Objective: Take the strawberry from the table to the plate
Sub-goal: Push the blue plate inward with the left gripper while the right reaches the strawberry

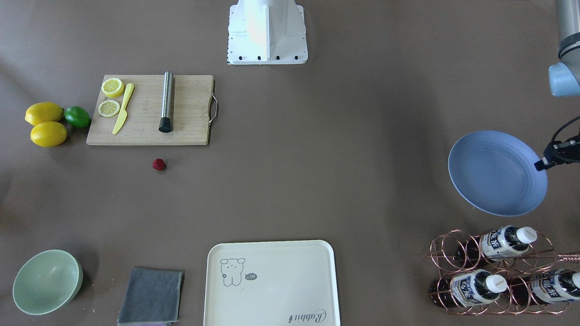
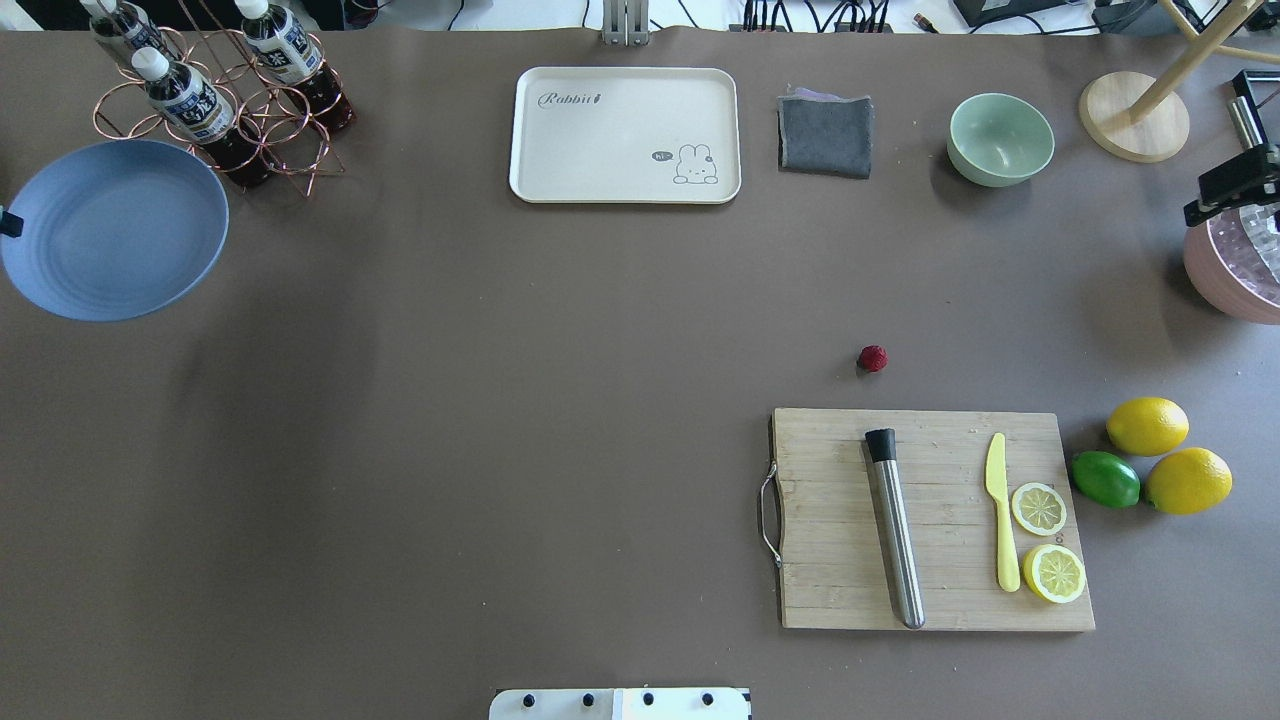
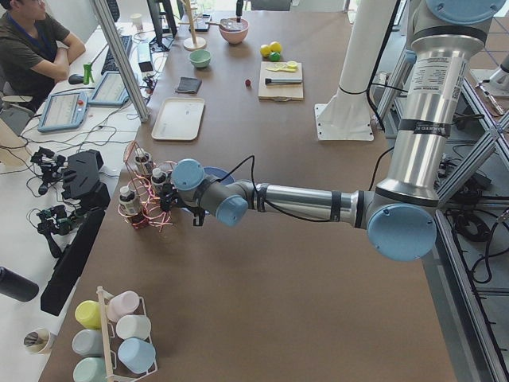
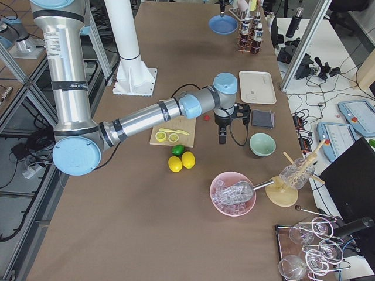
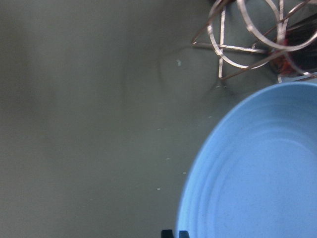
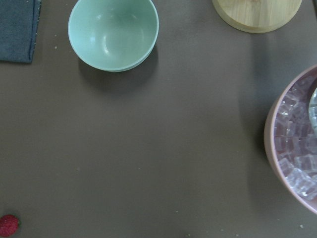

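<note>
Strawberry point(image 2: 872, 358) parked on the desk point(image 2: 560, 400), neither claw near it

It sits just past the cutting board's point(image 2: 940, 540) far edge. Left claw point(image 1: 540, 165) is clamped on the blue plate's point(image 2: 110, 230) rim at the other end, right beside the bottle rack point(image 2: 230, 130), with wide bare desk between. Right claw point(image 4: 221, 139) hangs near the pink ice bowl point(image 2: 1240, 270), well apart from the berry. Its jaws stand wide open.

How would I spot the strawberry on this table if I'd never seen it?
Find the wooden cutting board with the lemon slices on it. Just off its long edge, on the bare table toward the cream tray, lies the strawberry. It is tiny, dark red and bumpy, far smaller than the lemons and lime beside the board.
</note>
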Motion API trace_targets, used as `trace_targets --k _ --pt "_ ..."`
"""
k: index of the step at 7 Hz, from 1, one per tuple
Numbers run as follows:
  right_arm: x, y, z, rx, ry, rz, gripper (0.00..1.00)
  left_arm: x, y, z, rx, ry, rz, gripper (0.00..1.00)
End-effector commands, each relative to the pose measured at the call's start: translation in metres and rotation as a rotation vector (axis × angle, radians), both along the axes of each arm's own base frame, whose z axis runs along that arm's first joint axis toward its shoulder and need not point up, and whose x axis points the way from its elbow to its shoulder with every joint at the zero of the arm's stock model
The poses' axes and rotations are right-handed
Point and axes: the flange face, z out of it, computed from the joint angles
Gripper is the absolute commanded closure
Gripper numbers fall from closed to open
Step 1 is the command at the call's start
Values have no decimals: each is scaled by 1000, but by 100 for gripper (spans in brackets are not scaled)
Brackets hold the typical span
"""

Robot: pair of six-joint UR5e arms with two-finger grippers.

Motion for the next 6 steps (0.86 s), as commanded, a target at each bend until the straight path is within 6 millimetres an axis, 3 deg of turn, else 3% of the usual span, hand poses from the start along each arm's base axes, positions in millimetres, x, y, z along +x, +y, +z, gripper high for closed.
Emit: trace_targets --k 1,4,5,6 --pt "-92 8 -35 7 -10 37 0 92 27 -85 -53 32 -12 100" --pt "-217 53 -48 -14 -2 22 1 264 74 -214 -125 92 -48 100" --pt "-249 67 -48 7 26 3 1 291 86 -225 -97 84 -50 100" --pt "-271 71 -35 16 54 -12 1 328 110 -233 -99 80 -33 100"
